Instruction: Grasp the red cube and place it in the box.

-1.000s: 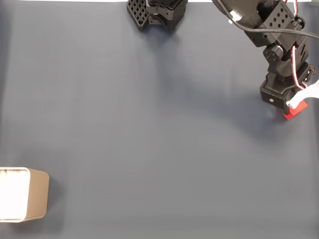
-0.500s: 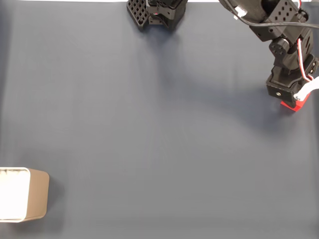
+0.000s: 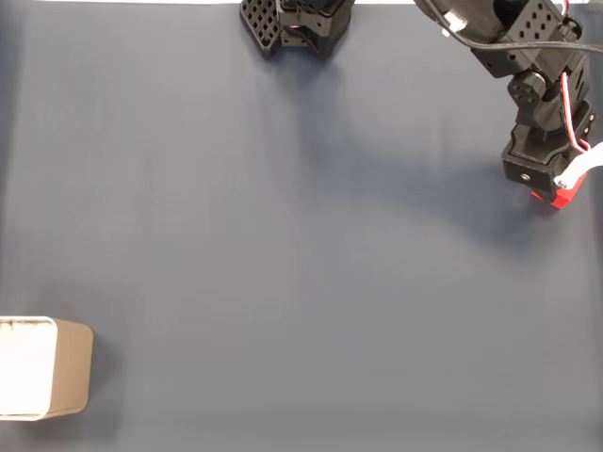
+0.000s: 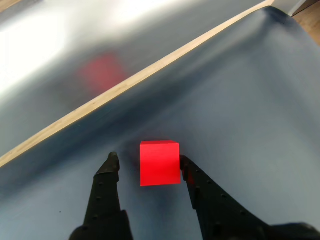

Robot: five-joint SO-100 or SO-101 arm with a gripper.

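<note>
Claw (image 4: 148, 162) astride red cube (image 4: 159, 163), dark blue mat (image 3: 283, 245).

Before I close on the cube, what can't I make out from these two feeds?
- Red cube: fixed view, mostly hidden under the arm.
- Box: fixed view, cut by the left edge; contents unreadable.
- Gripper: wrist view, open; right fingertip's contact with the cube unclear.
- Wrist view: red smear on the shiny surface beyond the mat is blurred.

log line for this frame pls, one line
phase: pre-grasp | gripper: open, straddling red cube | right finger touching cube, left apart | cube on mat | box: far lower-left in fixed view
</note>
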